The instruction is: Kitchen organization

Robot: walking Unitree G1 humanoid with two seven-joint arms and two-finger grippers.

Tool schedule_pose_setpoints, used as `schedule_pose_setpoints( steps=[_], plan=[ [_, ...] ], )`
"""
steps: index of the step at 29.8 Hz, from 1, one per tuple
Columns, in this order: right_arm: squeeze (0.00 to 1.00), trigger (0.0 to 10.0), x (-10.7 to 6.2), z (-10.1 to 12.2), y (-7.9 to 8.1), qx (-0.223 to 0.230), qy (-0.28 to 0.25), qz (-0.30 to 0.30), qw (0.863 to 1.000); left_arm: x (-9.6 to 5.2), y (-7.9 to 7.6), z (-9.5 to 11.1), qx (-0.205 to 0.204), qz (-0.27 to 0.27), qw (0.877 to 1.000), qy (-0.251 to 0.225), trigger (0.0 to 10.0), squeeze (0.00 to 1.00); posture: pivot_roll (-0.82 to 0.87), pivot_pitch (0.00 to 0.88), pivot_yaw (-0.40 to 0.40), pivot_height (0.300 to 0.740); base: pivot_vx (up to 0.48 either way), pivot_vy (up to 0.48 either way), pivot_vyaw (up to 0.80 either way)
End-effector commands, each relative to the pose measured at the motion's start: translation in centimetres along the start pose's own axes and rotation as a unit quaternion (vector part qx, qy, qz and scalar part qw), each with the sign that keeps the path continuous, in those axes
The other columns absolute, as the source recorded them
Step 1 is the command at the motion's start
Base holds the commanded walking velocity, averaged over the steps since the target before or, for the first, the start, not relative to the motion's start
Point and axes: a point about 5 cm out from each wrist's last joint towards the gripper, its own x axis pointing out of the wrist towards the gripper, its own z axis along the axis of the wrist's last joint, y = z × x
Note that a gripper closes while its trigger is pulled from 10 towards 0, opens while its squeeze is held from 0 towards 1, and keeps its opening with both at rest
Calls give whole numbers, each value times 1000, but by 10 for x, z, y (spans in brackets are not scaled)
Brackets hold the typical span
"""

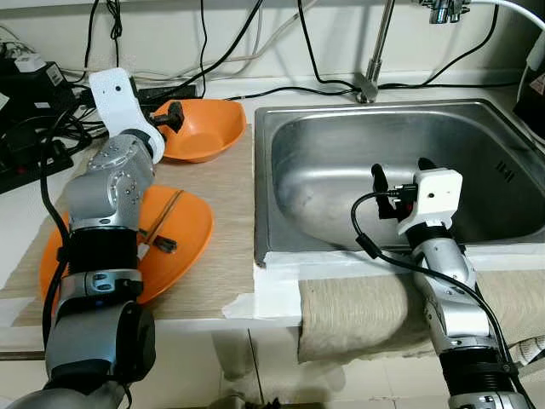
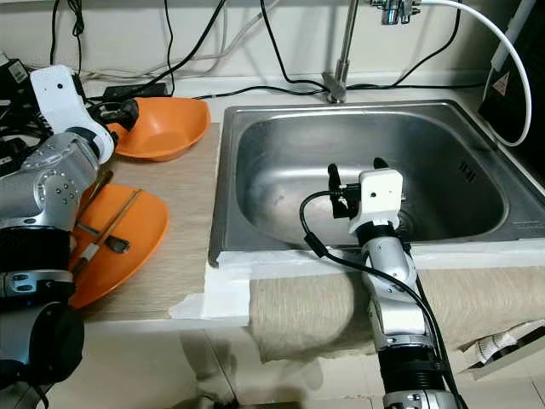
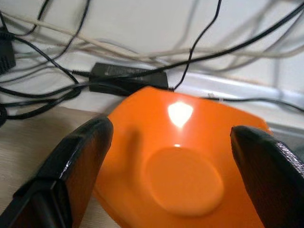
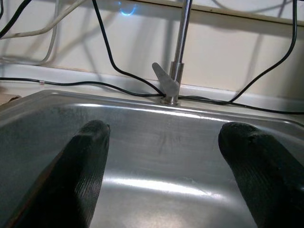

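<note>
Left pincer spread open over shallow orange plastic bowl on wooden counter near back wall, right pincer open above stainless steel sink, orange plate nearer counter front

Bowl and plate left of sink
</note>
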Motion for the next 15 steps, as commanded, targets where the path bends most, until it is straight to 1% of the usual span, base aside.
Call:
schedule_pose_setpoints(
  steps=[1,2,4,7,15],
  plan=[
    [0,10000,3,3,-1,0,-2,-3,1000,2,4,-1,16,-3,1000,5,10000,0,9,2,69,740,0,0,0],
    [0,10000,2,3,-1,0,-3,-2,1000,3,5,-2,26,-15,1000,9,10000,0,8,0,69,740,0,0,0],
    [0,10000,2,3,-1,-1,-3,-2,1000,4,6,-2,33,-23,999,12,10000,0,8,0,69,740,0,0,0],
    [0,10000,2,3,-3,-2,-2,-2,1000,5,15,-4,42,-19,999,22,10000,0,7,0,68,740,0,0,0],
    [0,10000,3,2,-3,-3,-2,0,1000,5,21,-3,57,-9,998,36,10000,0,9,0,65,740,0,0,0]
  ],
)
